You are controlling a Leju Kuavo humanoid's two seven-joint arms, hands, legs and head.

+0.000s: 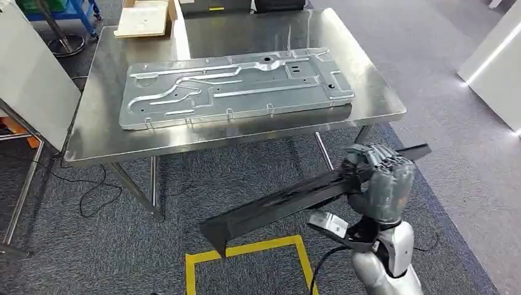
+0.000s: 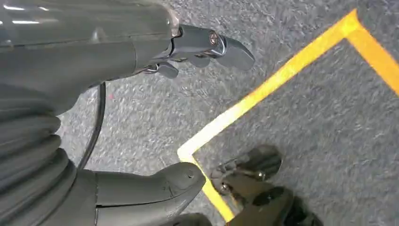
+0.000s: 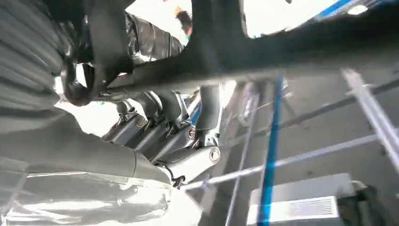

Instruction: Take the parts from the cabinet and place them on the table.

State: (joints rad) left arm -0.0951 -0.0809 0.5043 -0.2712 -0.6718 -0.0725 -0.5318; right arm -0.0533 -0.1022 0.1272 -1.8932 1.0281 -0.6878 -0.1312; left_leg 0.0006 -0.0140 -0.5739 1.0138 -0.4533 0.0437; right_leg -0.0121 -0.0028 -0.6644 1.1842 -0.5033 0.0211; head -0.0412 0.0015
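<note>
From the head view, you have the right hand (image 1: 382, 184) with its fingers wrapped around a long black angled metal bar (image 1: 295, 200), held out over the grey carpet short of the shiny steel table (image 1: 381, 104), where a large pressed silver sheet-metal panel (image 1: 236, 86) already lies; I judge you are mid-carry, and the next move calls for lifting the bar above the table edge and setting it on bare steel beside the panel. In the left wrist view, your left hand (image 2: 155, 117) hangs over the carpet and a yellow floor-tape corner (image 2: 263, 89), fingers (image 2: 226, 47) spread and holding nothing. In the right wrist view, the fingers (image 3: 160, 127) curl up around the dark bar.
</note>
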